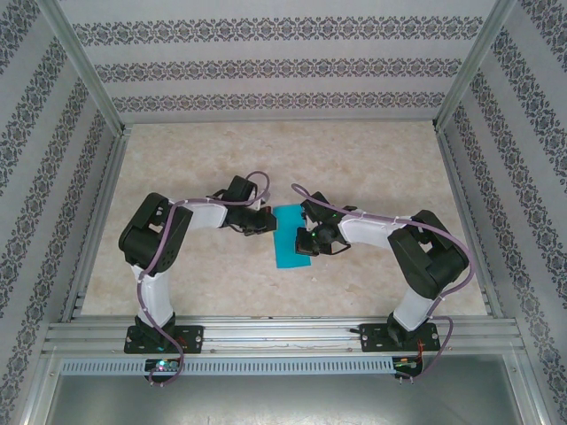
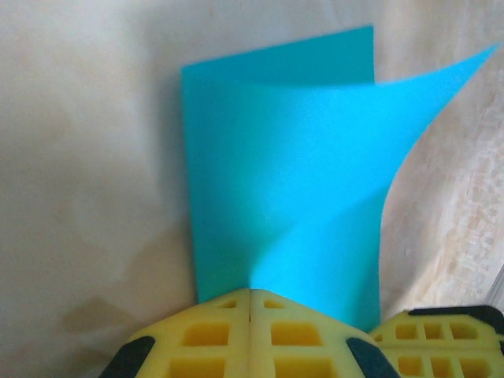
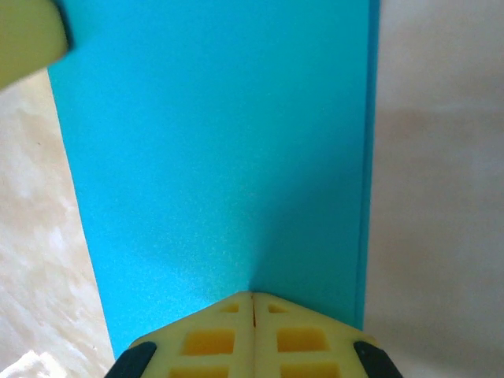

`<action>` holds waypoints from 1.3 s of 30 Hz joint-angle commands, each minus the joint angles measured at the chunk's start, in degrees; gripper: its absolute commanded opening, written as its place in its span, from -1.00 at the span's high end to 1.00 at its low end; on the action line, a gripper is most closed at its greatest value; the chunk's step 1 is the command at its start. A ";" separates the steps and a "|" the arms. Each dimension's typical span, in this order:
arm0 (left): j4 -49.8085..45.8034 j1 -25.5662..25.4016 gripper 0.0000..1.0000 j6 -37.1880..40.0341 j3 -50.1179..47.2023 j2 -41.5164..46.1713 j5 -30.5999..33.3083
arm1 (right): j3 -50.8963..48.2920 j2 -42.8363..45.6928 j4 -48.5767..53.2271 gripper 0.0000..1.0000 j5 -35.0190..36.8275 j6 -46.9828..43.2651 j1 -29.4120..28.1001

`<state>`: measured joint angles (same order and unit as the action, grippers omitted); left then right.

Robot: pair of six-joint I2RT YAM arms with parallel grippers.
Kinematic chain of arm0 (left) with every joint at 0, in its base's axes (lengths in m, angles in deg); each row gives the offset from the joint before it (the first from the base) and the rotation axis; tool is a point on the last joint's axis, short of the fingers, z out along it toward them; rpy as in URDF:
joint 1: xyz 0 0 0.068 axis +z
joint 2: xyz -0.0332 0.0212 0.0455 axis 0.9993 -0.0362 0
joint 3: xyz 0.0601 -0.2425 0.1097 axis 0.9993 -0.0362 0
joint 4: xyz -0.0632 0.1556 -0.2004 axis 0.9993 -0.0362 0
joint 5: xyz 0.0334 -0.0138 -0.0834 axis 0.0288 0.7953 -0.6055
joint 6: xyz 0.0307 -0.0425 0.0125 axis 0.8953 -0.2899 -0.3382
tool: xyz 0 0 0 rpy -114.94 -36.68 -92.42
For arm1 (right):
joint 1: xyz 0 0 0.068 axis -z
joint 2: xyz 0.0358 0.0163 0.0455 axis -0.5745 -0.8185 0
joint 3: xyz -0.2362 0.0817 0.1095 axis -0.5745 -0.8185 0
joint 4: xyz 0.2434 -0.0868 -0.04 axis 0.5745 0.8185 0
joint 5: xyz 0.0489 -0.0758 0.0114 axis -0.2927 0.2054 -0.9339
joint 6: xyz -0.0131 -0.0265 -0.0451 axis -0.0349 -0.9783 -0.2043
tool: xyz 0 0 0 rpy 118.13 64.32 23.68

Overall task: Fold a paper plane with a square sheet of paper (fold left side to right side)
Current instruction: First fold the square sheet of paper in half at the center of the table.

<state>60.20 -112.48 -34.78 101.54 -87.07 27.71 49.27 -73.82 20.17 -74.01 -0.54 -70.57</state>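
Left claw [image 2: 250, 294], right claw [image 3: 252, 296] touch square sheet of paper [image 1: 288, 246].

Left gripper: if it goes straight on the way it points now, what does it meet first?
The square sheet of paper: the left gripper has its shut tips at the sheet's near edge. Past the sheet, probably the right gripper, though depth is unclear.

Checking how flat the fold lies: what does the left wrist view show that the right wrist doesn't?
Left wrist: the teal paper has its top layer bowed up, the far corner curling rightward over the table. Right wrist: the paper looks flat, a thin second edge along its right side. Both: a shut pincer at the paper's near edge, the left pincer and the right pincer.
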 commanded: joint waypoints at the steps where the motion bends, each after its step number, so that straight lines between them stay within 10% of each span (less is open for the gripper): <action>1: -0.81 4.46 0.93 3.05 2.14 -3.27 9.32 | -2.64 -2.66 10.85 1.00 4.94 -1.29 -0.16; 21: 5.31 0.79 0.93 1.92 -2.56 6.27 1.13 | -3.08 -2.18 7.86 1.00 3.43 0.95 -0.20; 39: 7.08 -1.48 0.93 1.87 4.87 -3.75 0.59 | -2.91 -3.05 7.95 1.00 3.40 0.82 -0.26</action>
<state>66.54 -113.82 -34.01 104.88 -89.49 27.58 49.20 -73.76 19.93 -73.66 -0.06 -70.57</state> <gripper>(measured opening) 0.055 0.046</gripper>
